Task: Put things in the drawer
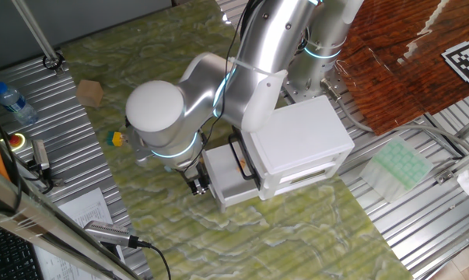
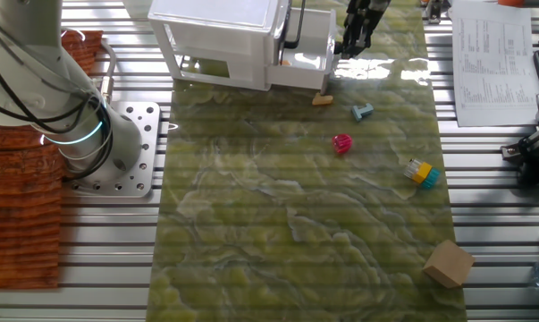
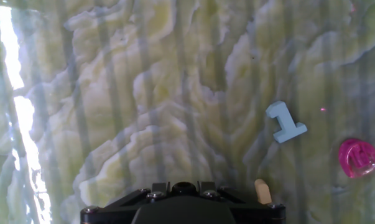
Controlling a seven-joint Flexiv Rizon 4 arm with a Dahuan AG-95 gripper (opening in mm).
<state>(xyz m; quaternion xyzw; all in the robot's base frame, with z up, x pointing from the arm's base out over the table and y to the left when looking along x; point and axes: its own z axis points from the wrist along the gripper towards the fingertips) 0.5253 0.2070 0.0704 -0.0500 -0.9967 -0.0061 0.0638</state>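
Gripper point(image 2: 354, 36) hangs just beside the open drawer point(image 2: 307, 55), whether its jaws are apart I cannot tell; arm bends low over the white cabinet point(image 1: 300, 140); an orange piece point(image 2: 288, 62) lies in the drawer; hand view shows the light-blue piece point(image 3: 285, 122) shaped like a numeral one.

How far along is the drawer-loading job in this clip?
Done: the drawer stands pulled out, and an orange piece seems to lie inside it. In hand: nothing visible; the gripper hovers beside the drawer front, its finger state unclear. Left: the tan piece, light blue piece, pink piece and yellow-and-blue piece lie on the mat.
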